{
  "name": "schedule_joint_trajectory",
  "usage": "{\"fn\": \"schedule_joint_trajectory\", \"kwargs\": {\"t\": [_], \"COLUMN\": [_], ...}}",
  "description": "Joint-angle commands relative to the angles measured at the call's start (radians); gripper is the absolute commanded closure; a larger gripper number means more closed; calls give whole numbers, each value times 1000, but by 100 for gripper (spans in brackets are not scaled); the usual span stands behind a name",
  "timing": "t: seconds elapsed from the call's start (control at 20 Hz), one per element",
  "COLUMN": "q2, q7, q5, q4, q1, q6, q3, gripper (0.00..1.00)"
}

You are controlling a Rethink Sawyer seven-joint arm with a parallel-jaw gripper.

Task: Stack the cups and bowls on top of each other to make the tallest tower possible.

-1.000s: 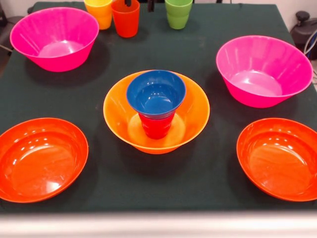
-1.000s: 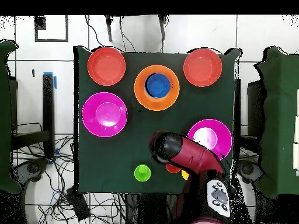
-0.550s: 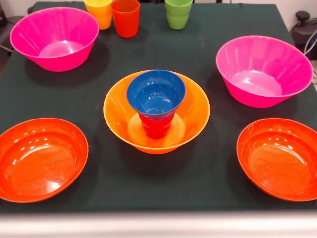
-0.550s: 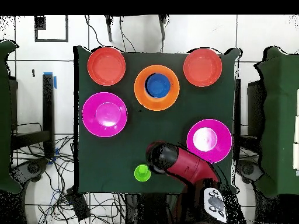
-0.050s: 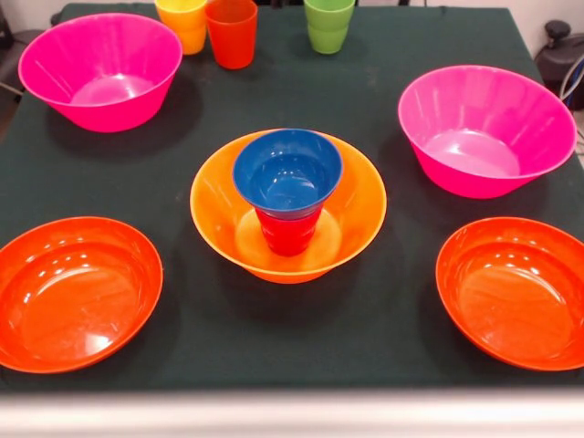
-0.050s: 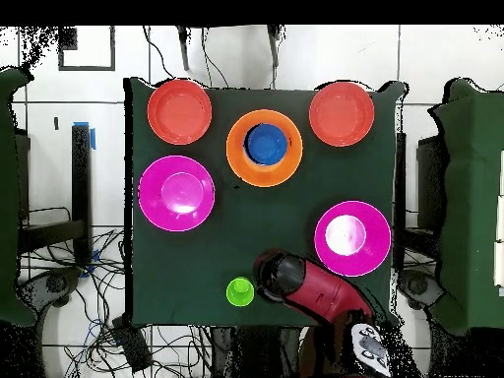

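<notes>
At the table's middle stands the tower: a large orange bowl [image 5: 356,196] holding a red cup [image 5: 287,233] with a small blue bowl [image 5: 287,169] on top. A yellow cup [image 5: 182,23], an orange cup [image 5: 232,35] and a green cup [image 5: 328,26] stand in a row at the far edge. In the overhead view the arm's red and black end [image 6: 272,273] hangs beside the green cup [image 6: 240,291] and covers the orange and yellow cups. The gripper is hidden beneath it, and the front view shows none of it.
Two large pink bowls [image 5: 100,68] [image 5: 484,128] sit left and right behind the tower. Two shallow red-orange bowls [image 5: 78,292] [image 5: 516,292] lie at the near corners. The dark cloth ends close behind the cups.
The arm has drawn back toward the robot's base in the overhead view. The dark tip seen above the orange cup in the earliest front frame is gone. No cup or bowl has moved.
</notes>
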Motion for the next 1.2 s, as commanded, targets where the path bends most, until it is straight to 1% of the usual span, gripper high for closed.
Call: {"fn": "schedule_joint_trajectory", "kwargs": {"t": [0.05, 0.25, 0.55, 0.75, 1.05, 1.2], "q2": [96, 110, 143, 149, 189, 190], "q7": [86, 80, 95, 101, 107, 112], "q5": [-76, -91, -108, -112, -114, -115], "q4": [23, 3, -5, -5, -27, -29], "q1": [-35, -53, -60, -66, -69, -65], "q6": [-113, -114, -154, -159, -181, -186], "q3": [101, 104, 120, 132, 140, 136], "gripper": [0, 0, 0, 0, 0, 0]}}
